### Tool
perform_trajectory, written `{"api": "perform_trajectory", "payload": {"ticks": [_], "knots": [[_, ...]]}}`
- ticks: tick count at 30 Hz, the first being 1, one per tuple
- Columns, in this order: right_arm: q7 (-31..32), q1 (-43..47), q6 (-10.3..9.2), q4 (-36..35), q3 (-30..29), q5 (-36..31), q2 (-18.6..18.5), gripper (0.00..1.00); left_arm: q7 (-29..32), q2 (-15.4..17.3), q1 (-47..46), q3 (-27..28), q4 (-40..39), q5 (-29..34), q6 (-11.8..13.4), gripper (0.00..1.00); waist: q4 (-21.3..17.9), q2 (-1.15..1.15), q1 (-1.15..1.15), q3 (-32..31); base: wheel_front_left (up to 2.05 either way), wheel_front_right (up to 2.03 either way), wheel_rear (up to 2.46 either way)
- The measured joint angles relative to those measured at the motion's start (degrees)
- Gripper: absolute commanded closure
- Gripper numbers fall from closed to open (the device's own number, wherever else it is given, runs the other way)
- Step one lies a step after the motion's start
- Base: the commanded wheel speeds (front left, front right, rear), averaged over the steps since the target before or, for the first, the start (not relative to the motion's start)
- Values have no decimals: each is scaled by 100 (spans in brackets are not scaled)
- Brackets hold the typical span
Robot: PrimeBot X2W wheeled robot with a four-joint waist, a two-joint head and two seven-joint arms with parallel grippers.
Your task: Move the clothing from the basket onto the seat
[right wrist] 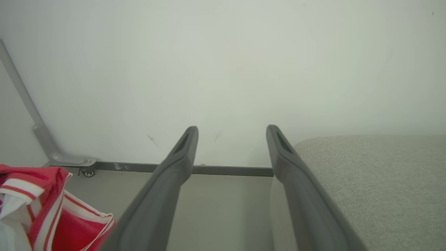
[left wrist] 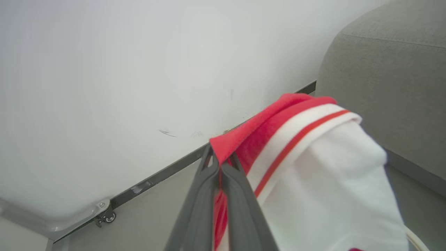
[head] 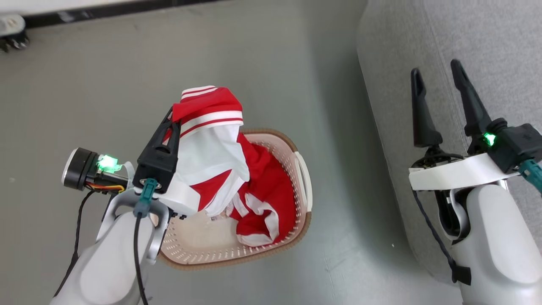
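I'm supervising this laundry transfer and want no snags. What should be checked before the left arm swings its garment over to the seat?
1. Left jaws shut on the red striped garment: ok.
2. Garment's hanging end free of the laundry basket: cannot tell.
3. Right jaws open, holding nothing: ok.
4. Right arm out of the carry path: probably not ok; it hangs over the edge of the seat.
5. Floor between basket and seat bare: ok.

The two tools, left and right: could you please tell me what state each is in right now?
Left tool: closed on the red-and-white garment.
Right tool: open, holding nothing.
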Motion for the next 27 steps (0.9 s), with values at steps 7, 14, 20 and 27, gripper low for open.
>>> {"api": "perform_trajectory", "payload": {"ticks": [7, 14, 20, 27], "knots": [[0, 93, 0, 99, 98, -149, -35, 0, -1, 102, 165, 59, -258, -183, -104, 100, 134, 0, 0, -389, 0, 0, 0], [27, 233, 0, 269, 323, -197, -141, 0, 8, 143, 250, 103, -478, -388, -255, 100, 264, 0, 0, -787, 0, 0, 0], [131, 269, 0, 383, 670, -203, -248, 0, 140, 220, 250, 115, -664, -441, -399, 100, 370, 0, 0, -1120, 0, 0, 0], [233, 484, 0, 475, 949, -183, -321, 0, 264, 283, 245, 116, -900, -490, -514, 100, 477, 0, 0, -1491, 0, 0, 0]]}}
